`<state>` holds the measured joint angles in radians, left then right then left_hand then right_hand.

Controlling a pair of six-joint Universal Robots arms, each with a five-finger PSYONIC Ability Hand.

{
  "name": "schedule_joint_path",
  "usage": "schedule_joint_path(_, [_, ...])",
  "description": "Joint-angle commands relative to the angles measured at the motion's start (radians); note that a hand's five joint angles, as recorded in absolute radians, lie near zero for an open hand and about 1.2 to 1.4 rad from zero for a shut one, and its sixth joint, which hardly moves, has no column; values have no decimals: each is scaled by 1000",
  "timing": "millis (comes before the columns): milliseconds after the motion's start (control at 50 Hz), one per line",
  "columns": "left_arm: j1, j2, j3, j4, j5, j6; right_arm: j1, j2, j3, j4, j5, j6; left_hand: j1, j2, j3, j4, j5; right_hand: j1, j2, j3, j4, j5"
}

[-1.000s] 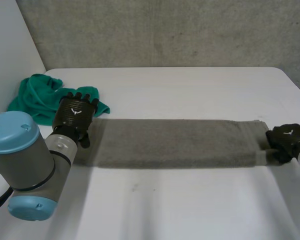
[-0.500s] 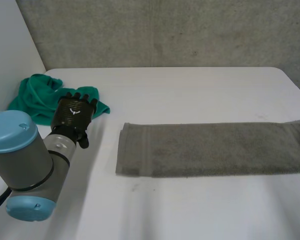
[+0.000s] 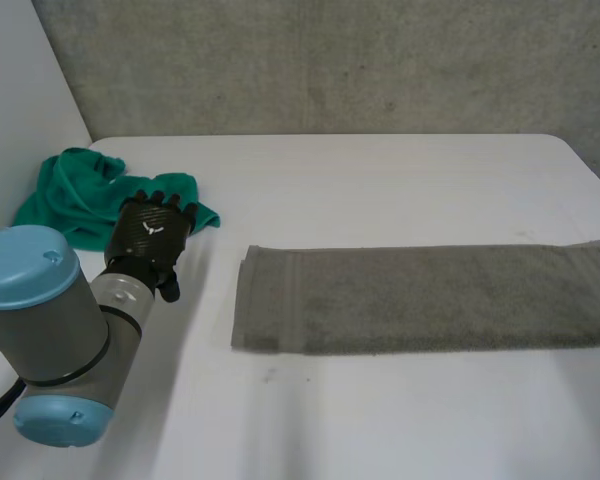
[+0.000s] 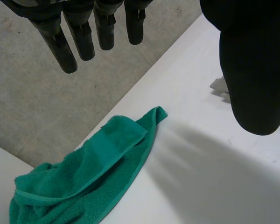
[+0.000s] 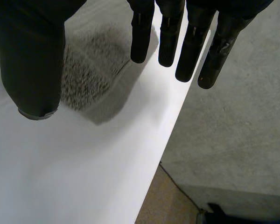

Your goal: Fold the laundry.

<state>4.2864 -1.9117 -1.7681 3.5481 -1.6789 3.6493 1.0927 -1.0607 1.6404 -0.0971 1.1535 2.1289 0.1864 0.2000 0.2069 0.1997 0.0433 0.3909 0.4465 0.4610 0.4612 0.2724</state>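
1. The grey towel (image 3: 420, 298) is laid out flat, reaching towards the table's (image 3: 380, 180) right edge.
2. The left hand (image 3: 150, 232) is held wide and empty, right by the green cloth (image 3: 80, 195) at the far-left corner.
3. The right hand (image 5: 32, 51) is spread wide too, nothing gripped, above the towel's end.

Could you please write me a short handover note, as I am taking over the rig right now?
Left hand: open, holding nothing, hovering beside the green cloth.
Right hand: open, holding nothing, over the end of the grey towel by the table's edge.
The grey towel lies flat on the white table as a long narrow strip, apparently folded lengthwise.
The green cloth is crumpled at the far left corner.
Left to do: fold the strip across, then fold the green cloth.
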Motion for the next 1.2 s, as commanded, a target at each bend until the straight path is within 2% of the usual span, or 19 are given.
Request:
schedule_joint_path(20, [0, -1, 1, 0, -1, 0, -11, 36, -11, 1, -47, 3, -12, -25, -32, -25, -43, 193, 137, 123, 123, 137])
schedule_joint_path(220, [-2, -4, -2, 0, -1, 0, -11, 60, -17, -3, -69, 13, -12, -25, -32, -25, -43, 307, 252, 237, 237, 251])
schedule_joint_path(300, [-2, -4, -2, 0, -1, 0, -11, 73, -24, -18, -69, 14, -12, -25, -32, -25, -43, 565, 510, 495, 495, 509])
schedule_joint_path(320, [-2, -4, -2, 0, -1, 0, -11, 77, -24, -25, -69, 14, -12, -25, -32, -25, -43, 758, 702, 688, 688, 702])
schedule_joint_path(380, [-2, -4, -2, 0, -2, 0, -11, 90, -31, -39, -67, 14, -12, -25, -32, -25, -43, 1005, 949, 935, 935, 949])
schedule_joint_path(540, [-2, -4, -4, 0, -4, 0, -49, 108, -77, -56, -41, 5, -12, -25, -32, -25, -43, 1005, 950, 935, 935, 949])
schedule_joint_path(640, [-2, -3, -5, 0, -5, 0, -94, 105, -143, -73, 52, -9, -12, -25, -32, -25, -43, 1005, 950, 935, 935, 949])
schedule_joint_path(780, [-4, -1, -4, 0, -5, 0, -80, 67, -151, -72, 94, -21, -12, -25, -32, -25, -43, 1005, 950, 935, 935, 949])
schedule_joint_path(820, [-4, 0, -4, -2, -7, 0, -18, 24, -142, -75, 92, 2, -12, -25, -32, -25, -43, 1005, 950, 935, 935, 949])
schedule_joint_path(920, [-5, 16, -1, 0, -10, -2, 249, -100, -119, -108, 88, 123, -12, -25, -32, -25, -43, 1005, 950, 935, 935, 949])
schedule_joint_path(980, [-7, 20, 2, 0, -13, -2, 357, -134, -102, -128, 78, 161, -12, -25, -32, -25, -43, 1005, 950, 935, 935, 949])
schedule_joint_path(1140, [-37, 54, 7, 2, -16, -3, 810, -170, -5, -151, -75, 200, -12, -25, -32, -25, -43, 1005, 950, 935, 935, 949])
schedule_joint_path(1200, [-57, 51, 7, 2, -18, -2, 887, -148, 16, -157, -87, 194, -12, -25, -32, -25, -43, 1005, 950, 935, 935, 949])
